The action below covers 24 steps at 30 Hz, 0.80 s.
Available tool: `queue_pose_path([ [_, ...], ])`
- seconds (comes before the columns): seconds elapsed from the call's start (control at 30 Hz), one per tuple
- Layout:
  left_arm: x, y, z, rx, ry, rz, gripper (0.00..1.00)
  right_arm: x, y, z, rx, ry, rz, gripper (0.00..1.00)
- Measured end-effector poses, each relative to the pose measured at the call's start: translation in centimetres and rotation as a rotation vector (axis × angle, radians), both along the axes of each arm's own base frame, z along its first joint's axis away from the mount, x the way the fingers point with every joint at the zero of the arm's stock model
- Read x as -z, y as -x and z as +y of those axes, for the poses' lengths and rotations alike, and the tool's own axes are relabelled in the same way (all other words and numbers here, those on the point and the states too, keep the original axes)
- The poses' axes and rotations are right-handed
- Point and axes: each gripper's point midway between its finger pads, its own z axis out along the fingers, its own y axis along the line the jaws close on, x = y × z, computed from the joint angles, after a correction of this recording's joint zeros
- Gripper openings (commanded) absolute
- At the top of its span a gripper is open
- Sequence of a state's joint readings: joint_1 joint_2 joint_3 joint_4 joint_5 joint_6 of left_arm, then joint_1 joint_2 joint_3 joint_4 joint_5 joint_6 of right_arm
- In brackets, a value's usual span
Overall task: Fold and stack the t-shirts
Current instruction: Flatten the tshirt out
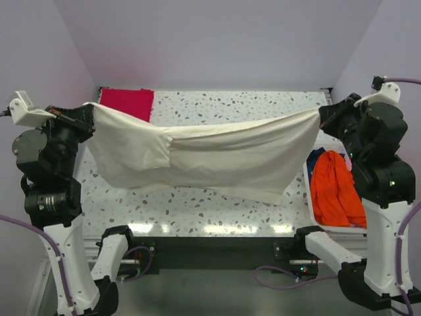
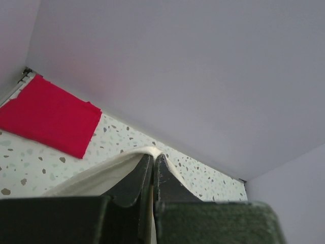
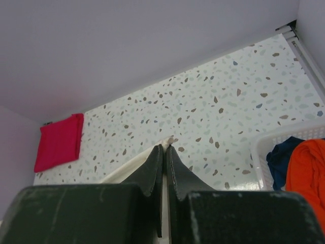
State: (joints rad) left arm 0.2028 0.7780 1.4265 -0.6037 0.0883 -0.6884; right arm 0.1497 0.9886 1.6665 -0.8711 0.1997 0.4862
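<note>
Both arms are raised, with a large cream soft-cloth t-shirt [image 1: 217, 158] stretched between them above the speckled terrazzo worktop [image 1: 230, 105]. The left jaws are clenched on its left upper corner and the right jaws on its right upper corner; each wrist view shows a small nub of cream cloth pinched at the fingertips. The top edge runs nearly taut from the left arm [image 1: 46, 158] to the right arm [image 1: 378, 151], dipping a little in the middle. The body hangs in loose folds, lower on the right side; I cannot tell whether the lowest edge touches the worktop. A bright red folded t-shirt [image 1: 127, 102] lies flat at the far left corner of the worktop, apart from the cream one. An orange crumpled t-shirt [image 1: 335, 187], a dark blue t-shirt [image 3: 279, 162] and a pink one sit in a white plastic basket [image 3: 261, 145] at the right edge. Judgement: the step in hand is spreading the cream shirt out before laying it down; folding of this piece is not yet begun, and at least three shirts wait in the basket. The next move calls for both arms to descend together at matched height, keeping the edge tight, so that the cloth lands flat in the middle of the worktop without bunching. The slack middle could crease on contact.
</note>
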Motion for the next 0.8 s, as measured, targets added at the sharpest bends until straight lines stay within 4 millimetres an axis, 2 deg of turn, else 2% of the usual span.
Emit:
queue_pose_path([
  [0.03, 0.6, -1.1, 0.0, 0.011, 0.004, 0.014, 0.0, 0.2, -0.4, 0.2, -0.005, -0.001, 0.007, 0.0],
  [0.13, 3.4, -5.7, 0.2, 0.056, 0.025, 0.081, 0.0, 2.2, -4.4, 1.1, -0.02, -0.008, 0.052, 0.0],
  [0.2, 5.7, -9.2, 0.2, 0.095, 0.04, 0.133, 0.0, 4.4, -7.9, 1.9, -0.034, -0.011, 0.095, 0.0],
  [0.3, 9.4, -15.4, 0.1, 0.17, 0.082, 0.201, 0.0, 8.5, -14.1, 3.3, -0.054, -0.014, 0.171, 0.0],
  [0.37, 12.6, -19.7, 0.0, 0.224, 0.12, 0.253, 0.0, 11.3, -18.3, 4.1, -0.07, -0.021, 0.225, 0.0],
  [0.43, 14.5, -23.9, -0.2, 0.287, 0.156, 0.277, 0.0, 13.0, -21.8, 4.8, -0.085, -0.033, 0.252, 0.0],
  [0.47, 15.0, -25.9, -0.3, 0.315, 0.172, 0.282, 0.0, 13.1, -23.8, 5.1, -0.088, -0.041, 0.251, 0.0],
  [0.53, 14.4, -29.1, -0.3, 0.355, 0.181, 0.25, 0.0, 12.1, -26.5, 5.6, -0.101, -0.058, 0.209, 0.0],
  [0.6, 11.7, -31.7, -0.4, 0.395, 0.172, 0.182, 0.0, 9.3, -28.3, 5.8, -0.103, -0.071, 0.131, 0.0],
  [0.67, 7.0, -33.2, -0.4, 0.42, 0.133, 0.073, 0.0, 5.1, -28.6, 5.8, -0.103, -0.08, 0.027, 0.0],
  [0.7, 4.0, -33.4, -0.5, 0.435, 0.109, 0.006, 0.0, 3.1, -28.6, 5.6, -0.102, -0.084, -0.023, 0.0],
  [0.77, -1.6, -32.8, -0.6, 0.45, 0.053, -0.13, 0.0, -1.9, -28.0, 5.2, -0.099, -0.095, -0.163, 0.0],
  [0.8, -4.1, -32.0, -0.8, 0.461, 0.024, -0.195, 0.0, -3.7, -27.4, 4.8, -0.095, -0.098, -0.213, 0.0],
])
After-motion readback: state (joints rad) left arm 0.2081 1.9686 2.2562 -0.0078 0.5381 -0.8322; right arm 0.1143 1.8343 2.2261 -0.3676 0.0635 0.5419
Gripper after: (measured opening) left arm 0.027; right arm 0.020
